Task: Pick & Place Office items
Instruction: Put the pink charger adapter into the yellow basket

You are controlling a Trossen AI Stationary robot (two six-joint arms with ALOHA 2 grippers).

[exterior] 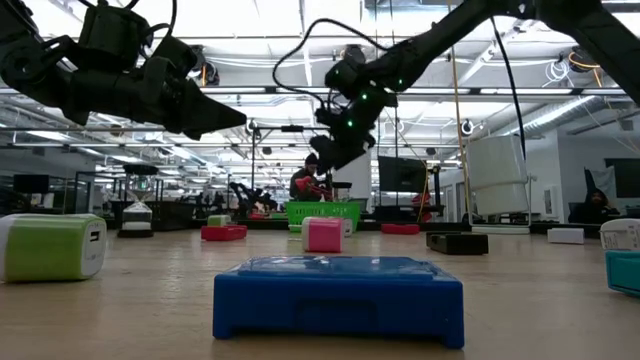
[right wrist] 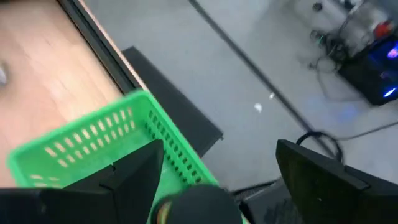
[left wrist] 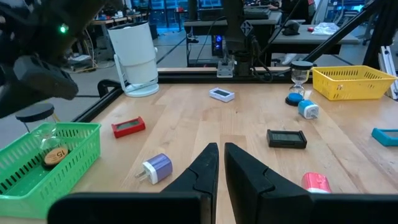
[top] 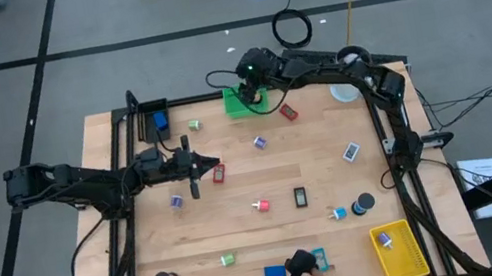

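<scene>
Closest to the low camera sits a flat blue rectangular plastic block (exterior: 338, 297), at the near edge of the wooden table (top: 239, 215), with a small pink cube-like piece (exterior: 322, 234) behind it and a green-and-white rounded adapter (exterior: 52, 246) off to one side. The action, though, is at the far edge: the right gripper (right wrist: 214, 180) hangs directly over the green slotted plastic basket (top: 241, 104), fingers spread wide apart, and an hourglass with dark caps and a tan face (right wrist: 196, 205) sits below them, in the basket. I can't tell for certain whether the fingers are touching it; it looks to me like a drop in progress or about done. Inside the basket the hourglass's round tan-faced end (left wrist: 53, 156) already lies on the floor. The basket stands at the table's back rail, so the open room for that arm lies inward, toward the red rectangular block (top: 288, 111) just beside the basket and the purple-and-white plug (top: 259, 141) a little further in. The left gripper (left wrist: 221, 163) hovers above mid-table with its fingers nearly together, holding nothing, pointing across toward the right side; a second red block (top: 220, 173) lies just beside its tip, and the black flat rectangular piece (left wrist: 286, 138) lies ahead of it, long axis crosswise to the fingers. The yellow mesh bin (top: 399, 250) stands at the near right corner.
</scene>
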